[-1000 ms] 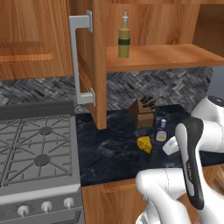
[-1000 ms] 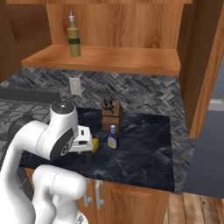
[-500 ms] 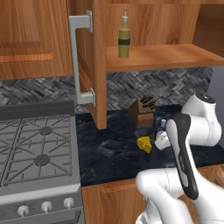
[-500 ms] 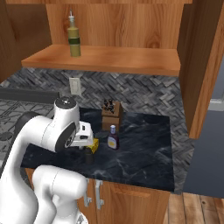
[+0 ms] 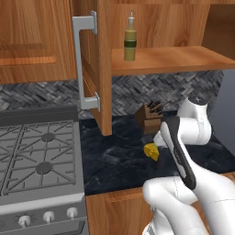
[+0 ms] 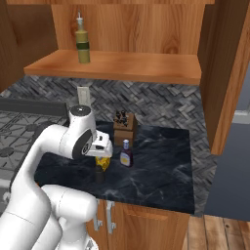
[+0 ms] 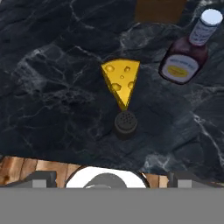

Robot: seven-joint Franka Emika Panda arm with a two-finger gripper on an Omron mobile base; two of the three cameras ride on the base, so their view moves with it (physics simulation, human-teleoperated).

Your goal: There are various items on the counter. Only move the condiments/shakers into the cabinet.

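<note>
My arm has shifted a little and still reaches out over the dark black marbled stone counter [image 6: 161, 166]. That brings my pincer [image 7: 113, 178] above the items there, its jaws spread wide and holding nothing, just as they were a second ago. Nothing on the counter has shifted in that time, so I judge this as the approach to the next pick, with no grasp begun. In the hand view the small black shaker [image 7: 126, 124] sits almost centred between my fingertips, which makes it the likely target. Counting from largest to smallest, there is one brown wooden wall cabinet [image 5: 165, 59] standing open, its door bearing one long grey metal handle [image 5: 80, 64]. There is one grey gas stove top [image 5: 36, 156] to the left of the counter. One brown wooden knife block with black handles [image 6: 124, 128] stands at the back of the counter. One tall yellow-olive bottle with a dark band and pale nozzle [image 5: 130, 39] is already upright on the cabinet shelf. One small dark-purple bottle with a white cap and pale label [image 6: 126, 155] stands just in front of the knife block. One yellow cheese wedge [image 7: 121, 81] lies with its tip just beside the shaker. That makes three condiments, one stored and two left on the counter.
</note>
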